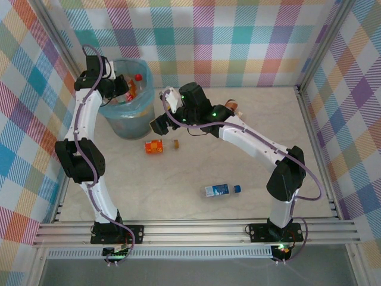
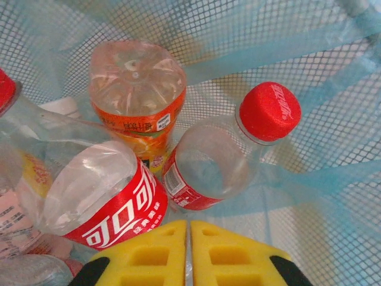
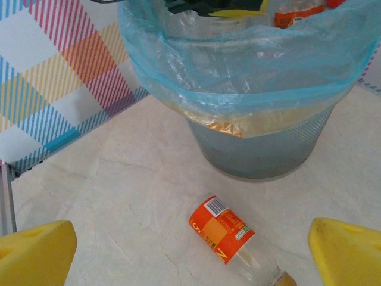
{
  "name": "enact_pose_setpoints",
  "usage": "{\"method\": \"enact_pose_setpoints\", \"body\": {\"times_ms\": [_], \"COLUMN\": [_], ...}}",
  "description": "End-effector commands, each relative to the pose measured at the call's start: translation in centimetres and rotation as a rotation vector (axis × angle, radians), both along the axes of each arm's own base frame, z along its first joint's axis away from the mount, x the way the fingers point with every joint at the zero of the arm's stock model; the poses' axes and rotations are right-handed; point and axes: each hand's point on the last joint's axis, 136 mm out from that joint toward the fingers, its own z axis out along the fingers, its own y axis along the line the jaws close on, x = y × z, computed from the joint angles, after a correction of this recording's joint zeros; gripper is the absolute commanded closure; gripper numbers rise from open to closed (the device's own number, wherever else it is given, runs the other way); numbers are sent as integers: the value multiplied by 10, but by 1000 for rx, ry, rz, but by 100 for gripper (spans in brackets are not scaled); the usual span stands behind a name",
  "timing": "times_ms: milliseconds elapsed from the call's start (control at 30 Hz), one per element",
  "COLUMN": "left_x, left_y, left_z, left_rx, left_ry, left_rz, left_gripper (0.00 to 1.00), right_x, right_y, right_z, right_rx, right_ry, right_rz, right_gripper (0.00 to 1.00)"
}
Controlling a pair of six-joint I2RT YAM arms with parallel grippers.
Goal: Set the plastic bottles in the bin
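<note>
From above we see the bin [image 1: 128,101] at the far left. An orange bottle [image 1: 153,146] lies on the surface [image 1: 178,196] near it, and a blue bottle [image 1: 221,190] lies nearer, to the right. At the left wrist, our left hand [image 2: 189,253] is pressed closed and empty above bottles [image 2: 208,161] lying in the bin. At the right wrist, our right hand [image 3: 190,244] gapes wide above the orange bottle.

Btls [image 2: 137,89] in bin [image 1: 128,125], far L.
</note>
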Motion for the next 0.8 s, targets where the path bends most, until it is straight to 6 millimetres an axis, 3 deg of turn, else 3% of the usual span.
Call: {"method": "enact_pose_setpoints", "body": {"times_ms": [0, 67, 200, 333, 433, 600, 767], "left_x": [-11, -8, -14, -36, -58, -102, -153], "left_y": [7, 9, 10, 4, -14, -75, -155], "left_z": [-13, 18, 86, 138, 162, 174, 151], "left_rx": [-23, -11, 6, 32, 62, 164, 277], "left_ry": [101, 30, -143, -286, -375, -503, -563], "left_rz": [25, 30, 32, 16, -36, -226, -536], "left_gripper": [85, 78, 54, 46, 43, 37, 28], "right_x": [12, 25, 54, 77, 95, 124, 152], "right_y": [-20, -37, -93, -159, -206, -258, -277], "right_z": [29, 31, 21, -13, -53, -107, -150], "right_rx": [35, 43, 80, 60, 10, -23, -39], "right_ry": [-12, 19, 147, 259, 377, 510, 575], "right_rz": [-105, -192, -406, -638, -793, -964, -1041], "right_gripper": [0, 0, 0, 0, 0, 1, 0]}}
